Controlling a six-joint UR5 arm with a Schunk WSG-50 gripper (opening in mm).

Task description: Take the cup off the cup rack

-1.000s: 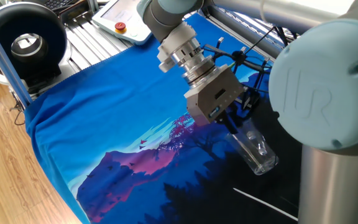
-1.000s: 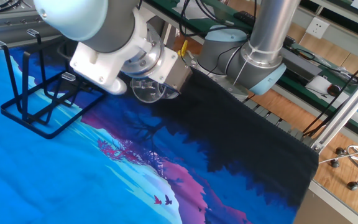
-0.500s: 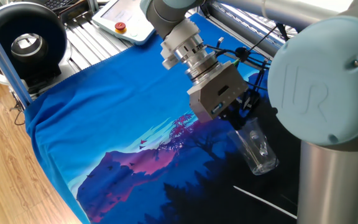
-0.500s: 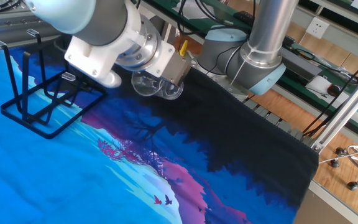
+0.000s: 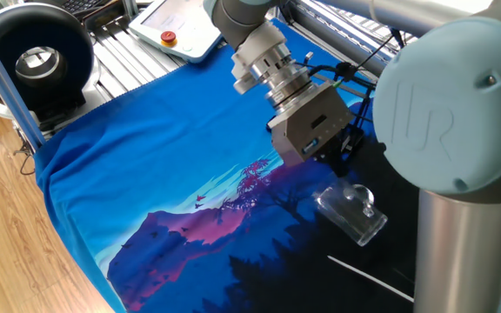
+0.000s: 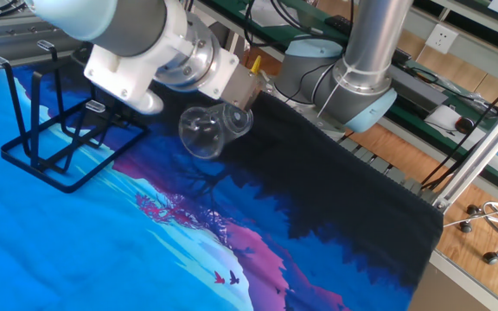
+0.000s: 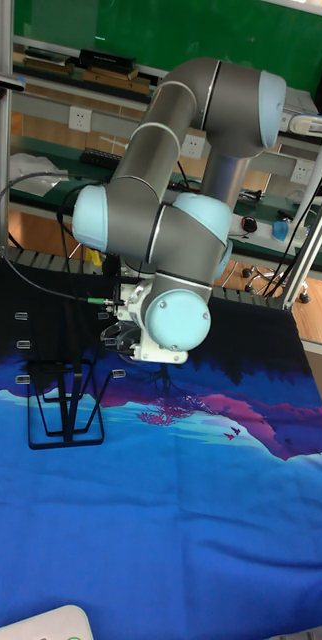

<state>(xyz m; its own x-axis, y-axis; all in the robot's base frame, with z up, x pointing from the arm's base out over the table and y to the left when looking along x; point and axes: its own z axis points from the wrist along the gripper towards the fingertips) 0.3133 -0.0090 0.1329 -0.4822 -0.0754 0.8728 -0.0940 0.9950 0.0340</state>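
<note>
From one fixed view, a blue cloth point(image 5: 146, 148) printed with purple mountains and dark trees is covering the table, wooden flooring is showing at the left edge, and a black round device point(image 5: 33, 56) and a white pendant with a red button point(image 5: 174, 30) are sitting on the ribbed metal beyond the cloth. The cup point(image 5: 349, 209) is lying on its side on the dark part of the print, just below the gripper point(image 5: 333, 156), which is hanging over it apart from it; the arm's big grey joint is blocking the right of the picture, and I cannot tell how far the fingers are parted. From the other fixed view, green-topped benches, cables and a wheeled chair base are filling the background, and the arm's base point(image 6: 340, 82) is standing at the table's far edge. The cup point(image 6: 212, 130) is showing on its side, its round end facing the camera, below the gripper point(image 6: 240, 93), clear of the cup rack point(image 6: 54, 138), which is standing well to the left on the cloth. In the tall fixed view, a green wall and shelving are rising behind; the arm is partly hiding the cup, and the cup rack point(image 7: 66, 410) is standing left of the wrist.
</note>
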